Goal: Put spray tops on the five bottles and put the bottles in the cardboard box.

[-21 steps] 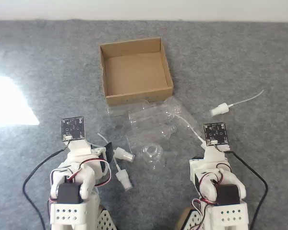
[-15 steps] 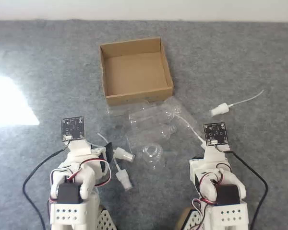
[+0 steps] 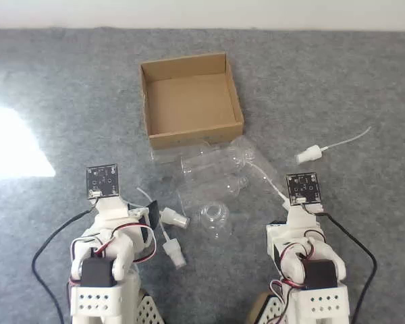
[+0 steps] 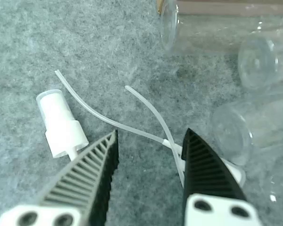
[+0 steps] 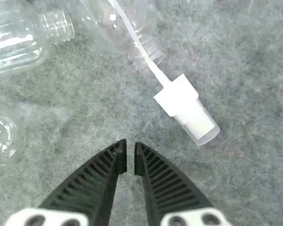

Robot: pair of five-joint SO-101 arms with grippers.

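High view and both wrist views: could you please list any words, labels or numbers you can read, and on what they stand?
No text can be read.
cardboard box: plain walls, no print.
bottles: clear, no labels.
spray tops: plain white.
dark boards on the arms: any marks are too small to read.

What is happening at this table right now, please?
Nothing is being held at this moment. The cardboard box is empty, and four clear bottles lie on their sides on the table just in front of it, and one stands upright nearer the arms. Loose spray tops lie scattered around them. The left gripper hangs with its fingers open above the thin tubes of two tops. The right gripper has its fingers almost together, empty, close to another top.
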